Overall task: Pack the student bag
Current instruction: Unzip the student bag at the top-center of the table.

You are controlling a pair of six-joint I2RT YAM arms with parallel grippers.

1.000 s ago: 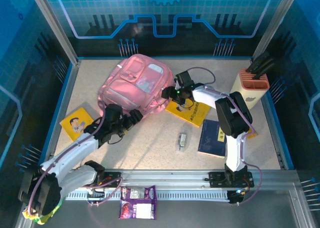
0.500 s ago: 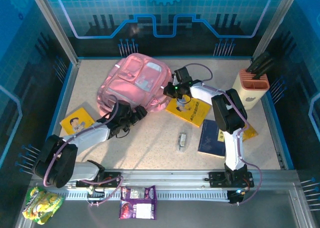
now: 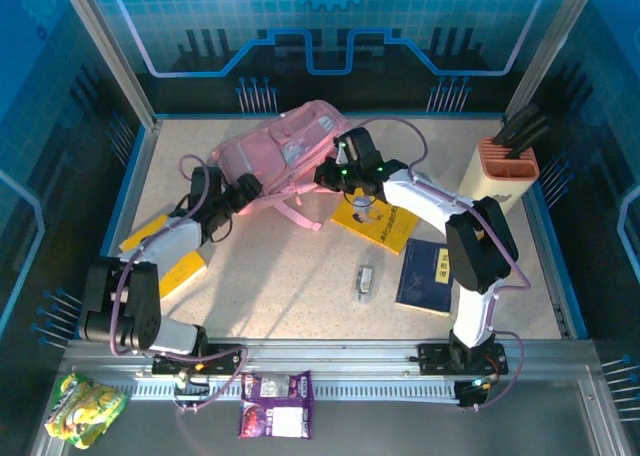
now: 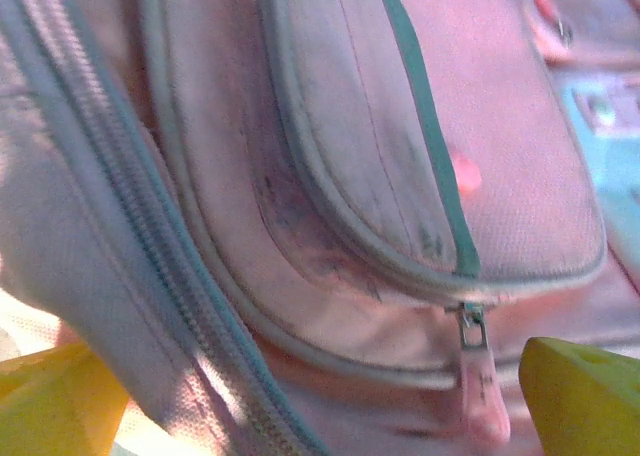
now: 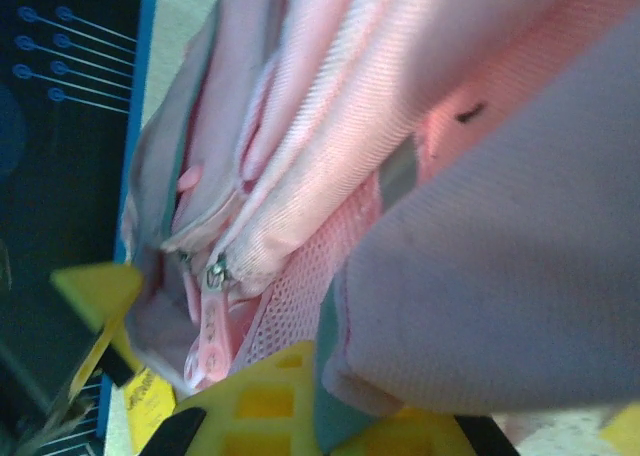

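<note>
The student bag (image 3: 282, 142) is a soft pink backpack with pale pocket panels, tipped up at the back of the table. My right gripper (image 3: 330, 174) is at its right edge, shut on a fold of the bag's fabric (image 5: 420, 276); the yellow fingers (image 5: 265, 406) pinch it beside a pink zip pull (image 5: 210, 326). My left gripper (image 3: 248, 189) stands open at the bag's lower left side. Its yellow fingertips (image 4: 575, 396) flank the bag's front pocket (image 4: 400, 156) and a zip pull (image 4: 482, 386), with nothing gripped.
A yellow book (image 3: 380, 221) lies just right of the bag and a dark blue book (image 3: 425, 274) lies nearer. A small silver item (image 3: 366, 280) sits mid-table. A yellow booklet (image 3: 168, 261) lies under my left arm. A beige holder (image 3: 503, 171) stands at the right. Snack packets (image 3: 275, 404) lie off the front edge.
My right gripper has shut on the bag's right edge and raised it, tipping the bag toward the back. My left arm has swung left and back along the bag, still open.
</note>
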